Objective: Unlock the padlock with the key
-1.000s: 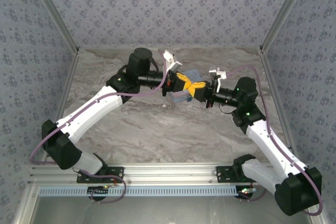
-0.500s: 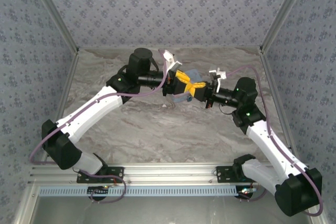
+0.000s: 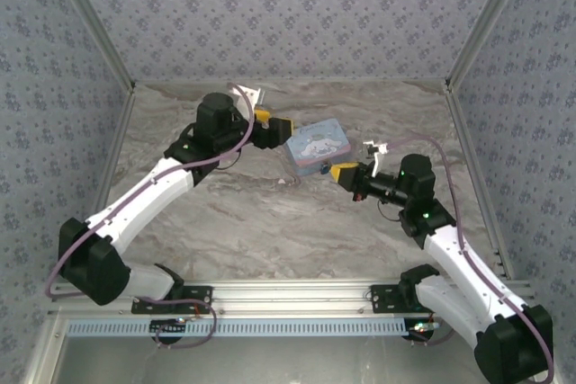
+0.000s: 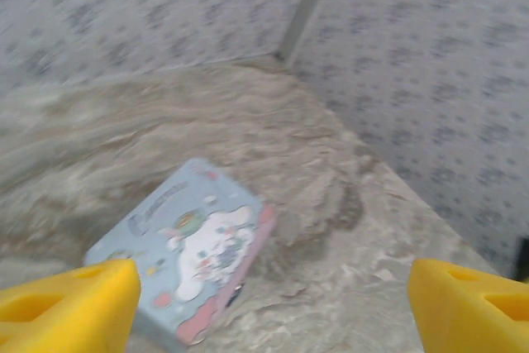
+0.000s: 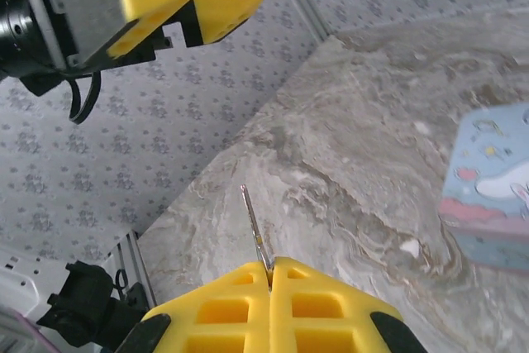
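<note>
At right tool (image 5: 271, 275) tip: key (image 5: 251, 219) pinched, thin blade jutting forward.

Yellow right hand (image 5: 271, 269), pale blue tin (image 3: 317, 145), grey-marbled table (image 3: 270, 218).

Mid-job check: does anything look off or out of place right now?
The left pincer hangs wide open and empty, apart from the right pincer, which is shut on the key. The key's tip pokes into open air, engaging nothing. The cartoon tin lies skewed between them.
</note>
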